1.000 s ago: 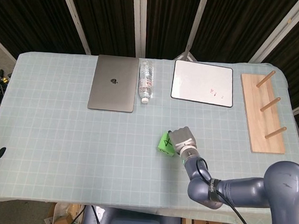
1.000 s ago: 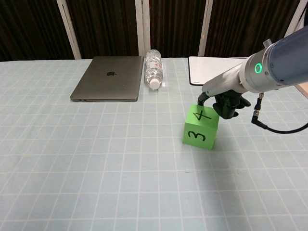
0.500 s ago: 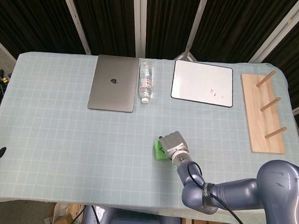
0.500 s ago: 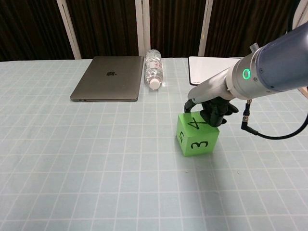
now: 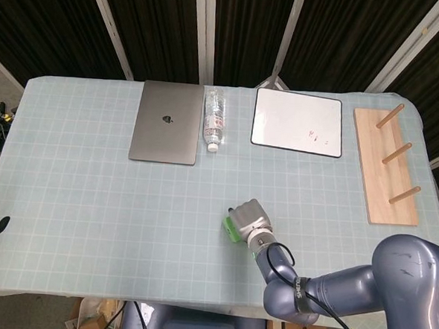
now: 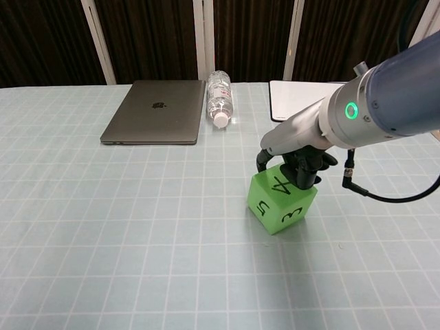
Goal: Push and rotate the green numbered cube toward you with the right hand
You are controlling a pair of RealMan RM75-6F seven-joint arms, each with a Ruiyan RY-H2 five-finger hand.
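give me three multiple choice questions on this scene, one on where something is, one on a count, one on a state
1. Where does the water bottle lie?
A. between laptop and whiteboard
B. on the wooden rack
C. beside the cube

2. How many pegs stand on the wooden rack?
A. one
B. three
C. five

3. The laptop is:
A. open
B. closed
C. propped upright

Answers: 1 A, the head view shows it between them. 2 B, three pegs show. 3 B, the lid lies flat, logo up.
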